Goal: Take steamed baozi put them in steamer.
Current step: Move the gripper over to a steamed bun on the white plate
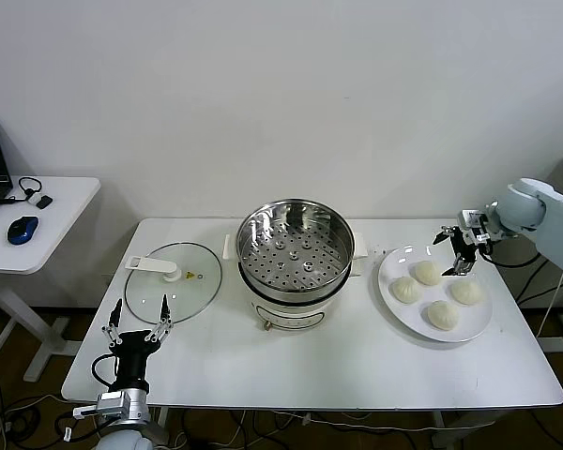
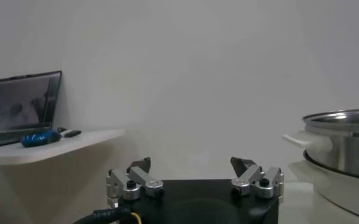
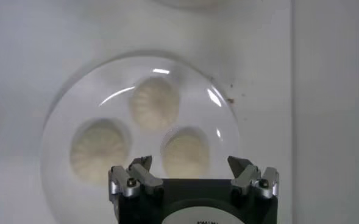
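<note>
Glass, flat and round, the lid [image 1: 174, 287] lies on the left part of the white table [image 1: 357, 361], its white knob toward the rear. Just off the table's near-left corner waits the left gripper [image 1: 138, 322], jaws spread wide and holding nothing; in the left wrist view its fingertips [image 2: 141, 165] stand well apart with only wall between them.

Next comes the steamer [image 1: 294, 248] at mid-table, a shiny steel pot on a white base. Its perforated tray [image 1: 296, 253] carries no buns.

Right of the steamer sits the white plate [image 1: 394, 298], with all four baozi [image 1: 425, 273] on it in a loose cluster, none touching the rim.

Over the plate's far-right edge hangs the right gripper [image 1: 459, 251], pointing down, jaws fully apart and gripping nothing. The right wrist view looks straight down on the plate [image 3: 63, 109]: three baozi [image 3: 154, 104] show, and one of them lies partly hidden under the gripper body, roughly between the two spread fingertips [image 3: 140, 164] but below them, with no contact visible.
</note>
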